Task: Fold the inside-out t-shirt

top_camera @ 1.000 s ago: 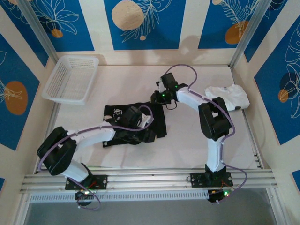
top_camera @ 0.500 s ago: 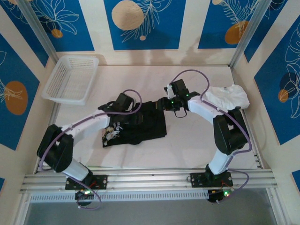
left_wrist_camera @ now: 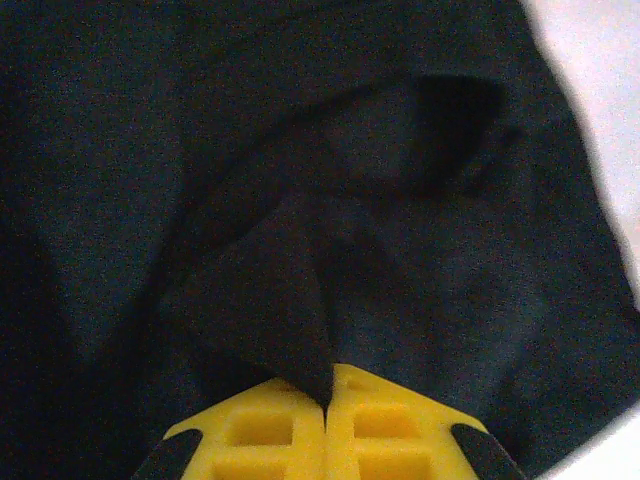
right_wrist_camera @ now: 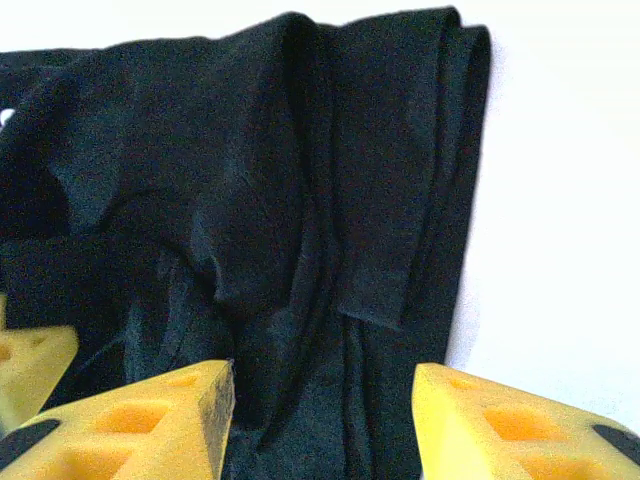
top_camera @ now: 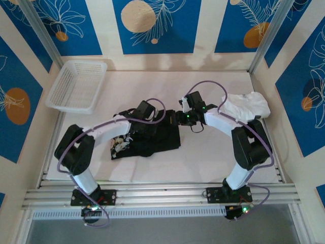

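The inside-out t-shirt [top_camera: 157, 138] is a crumpled black heap in the middle of the table, and a bit of pale print [top_camera: 120, 146] shows at its left end. My left gripper [top_camera: 143, 122] sits on the shirt's middle. In the left wrist view it [left_wrist_camera: 327, 398] is shut, and a peaked fold of the black cloth [left_wrist_camera: 290, 300] is pinched between its yellow fingers. At the shirt's far right corner is my right gripper [top_camera: 179, 118]. It [right_wrist_camera: 322, 405] stands open, its fingers on either side of a band of rumpled cloth [right_wrist_camera: 330, 200] without closing on it.
A smaller white folded garment [top_camera: 249, 104] lies at the right, behind my right arm. A white mesh basket [top_camera: 76, 85] stands at the back left. A white sheet [top_camera: 203, 157] covers the table, bare in front of the shirt. Metal frame posts rise at the back corners.
My left gripper has gone from the shirt's front to its middle, opened wider, then shut on a fold. My right gripper has moved to the shirt's far right corner and opened wider.
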